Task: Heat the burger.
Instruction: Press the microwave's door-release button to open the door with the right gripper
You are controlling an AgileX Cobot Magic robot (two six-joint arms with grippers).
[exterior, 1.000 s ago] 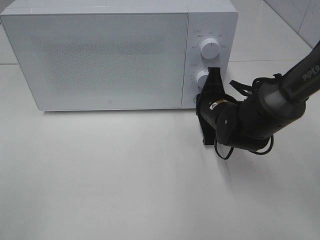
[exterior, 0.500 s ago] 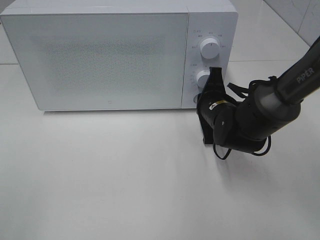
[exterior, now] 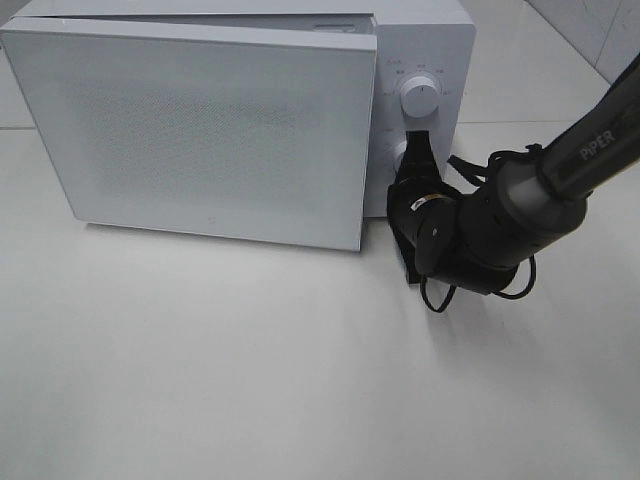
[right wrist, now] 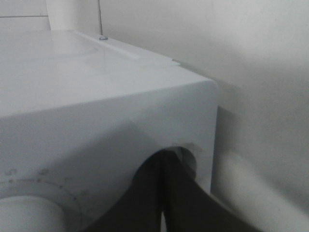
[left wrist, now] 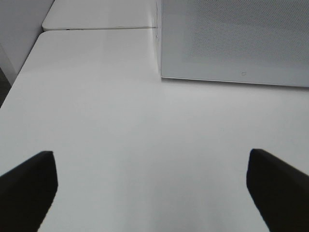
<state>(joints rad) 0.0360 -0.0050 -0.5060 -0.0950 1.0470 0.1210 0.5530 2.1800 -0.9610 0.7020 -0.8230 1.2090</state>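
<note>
The burger is out of view in every frame. A white microwave [exterior: 440, 40] stands at the back of the table, and its door [exterior: 200, 130] hangs ajar, its right edge swung out from the body. My right gripper [exterior: 412, 160] is shut, with its tip against the lower control panel below the upper dial [exterior: 419, 97]. In the right wrist view the closed fingers [right wrist: 164, 193] meet at a round button [right wrist: 186, 159] near the panel's corner. My left gripper [left wrist: 154, 193] is open and empty above bare table, facing the door [left wrist: 231, 38].
The white table [exterior: 250, 380] stretches in front of the microwave. The open door now juts out over the table's back part. A second table edge [left wrist: 96, 24] and a wall lie to the microwave's left. The right arm [exterior: 560, 170] reaches in from the right.
The microwave door was shut and has now sprung ajar at its right edge. My right gripper has shifted slightly left against the panel.
</note>
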